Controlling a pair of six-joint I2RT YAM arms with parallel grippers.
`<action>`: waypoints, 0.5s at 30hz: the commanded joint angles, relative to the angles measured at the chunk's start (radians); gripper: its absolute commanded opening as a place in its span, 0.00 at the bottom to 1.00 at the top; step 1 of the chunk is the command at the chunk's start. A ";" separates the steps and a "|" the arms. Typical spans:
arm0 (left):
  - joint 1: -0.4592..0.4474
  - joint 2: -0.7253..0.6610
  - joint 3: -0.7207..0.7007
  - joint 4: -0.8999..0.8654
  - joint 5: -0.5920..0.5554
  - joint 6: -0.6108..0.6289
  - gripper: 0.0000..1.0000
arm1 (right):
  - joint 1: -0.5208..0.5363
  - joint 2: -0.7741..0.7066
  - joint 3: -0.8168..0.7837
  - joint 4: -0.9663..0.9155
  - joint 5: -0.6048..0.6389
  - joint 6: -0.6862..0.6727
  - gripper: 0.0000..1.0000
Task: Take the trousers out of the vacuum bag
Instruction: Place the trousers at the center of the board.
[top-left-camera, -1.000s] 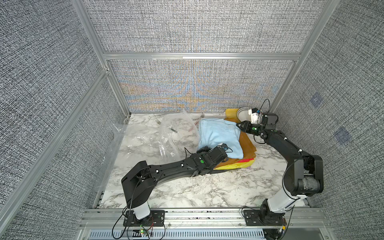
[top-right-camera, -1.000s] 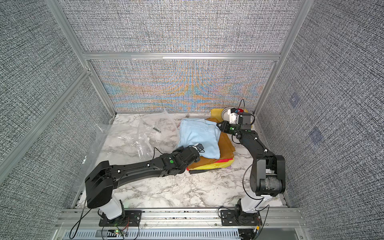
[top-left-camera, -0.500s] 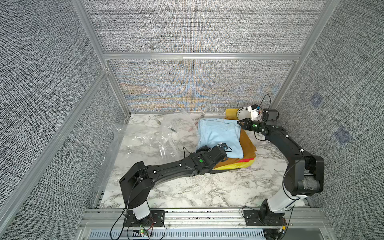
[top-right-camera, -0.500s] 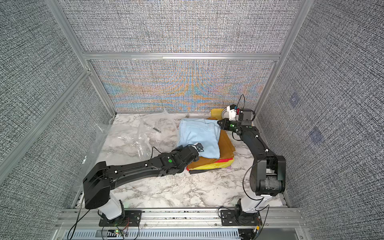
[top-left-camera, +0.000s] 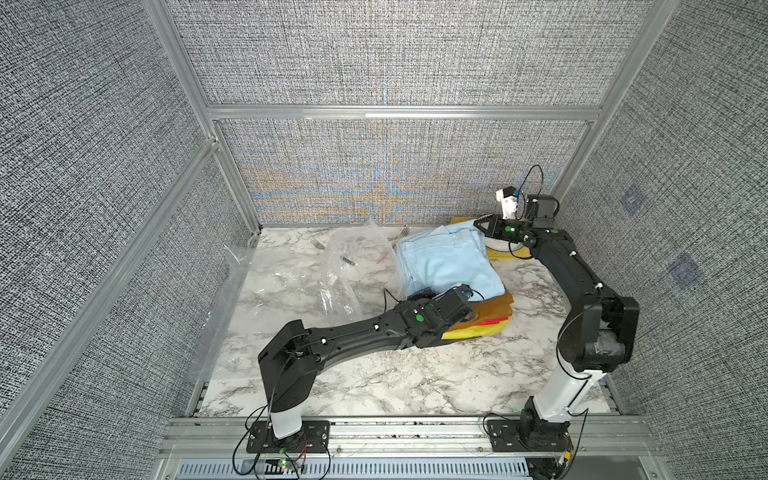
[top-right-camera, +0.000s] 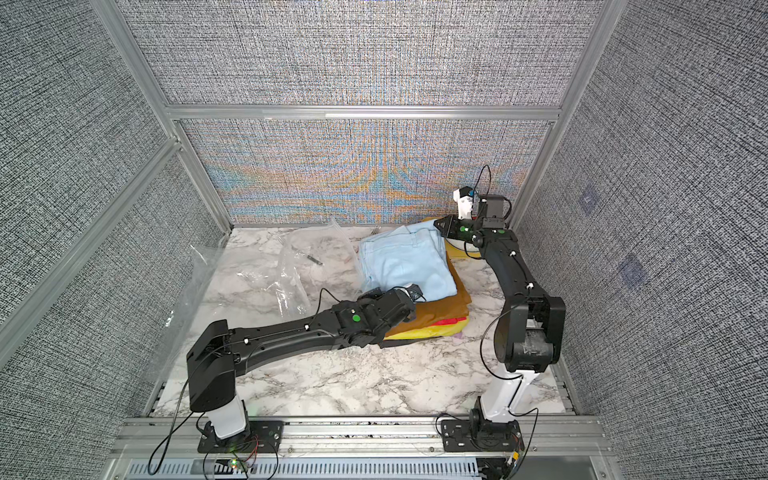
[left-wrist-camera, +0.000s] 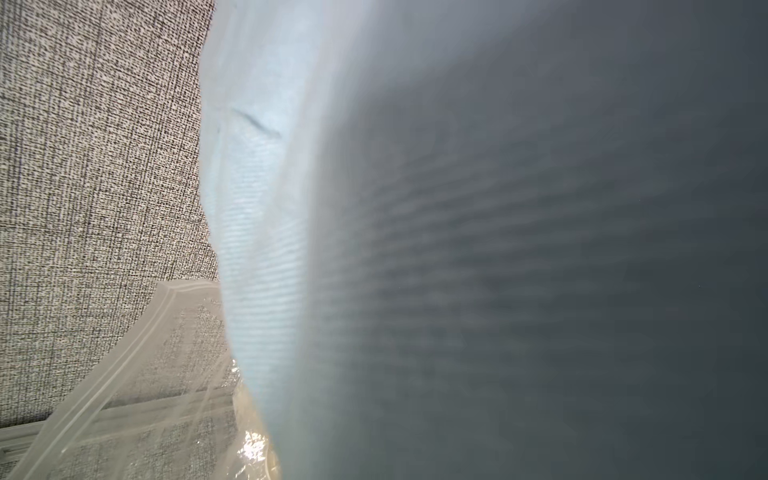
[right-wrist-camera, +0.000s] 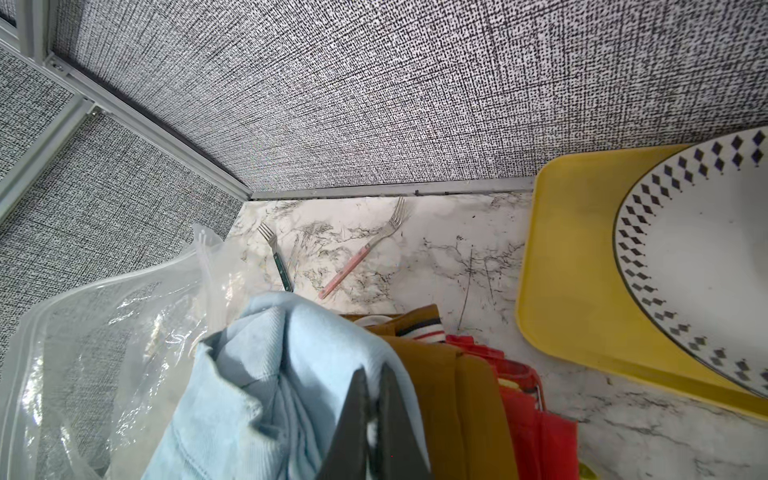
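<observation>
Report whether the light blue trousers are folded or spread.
Folded: the light blue trousers are held up as a compact doubled pad above the pile, layered edges visible in the right wrist view.

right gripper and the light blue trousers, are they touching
Touching. The right wrist view shows the right gripper with fingers shut on a raised fold of the light blue trousers.

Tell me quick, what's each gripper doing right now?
Left gripper: at the edge of the light blue trousers, fingers hidden; cannot tell if it is open or closed, or holding them.
Right gripper: closed on the light blue trousers.

Grey woven wall panels enclose a white marble-patterned tabletop.
</observation>
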 joint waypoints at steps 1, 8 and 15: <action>-0.026 0.050 0.072 -0.052 -0.012 0.006 0.02 | -0.011 0.025 0.038 0.059 0.031 -0.002 0.00; -0.056 0.128 0.192 -0.156 -0.038 -0.035 0.01 | -0.031 0.058 0.059 0.057 0.006 0.004 0.00; -0.064 0.133 0.231 -0.231 -0.136 -0.031 0.00 | -0.046 0.052 0.036 0.083 -0.023 0.010 0.00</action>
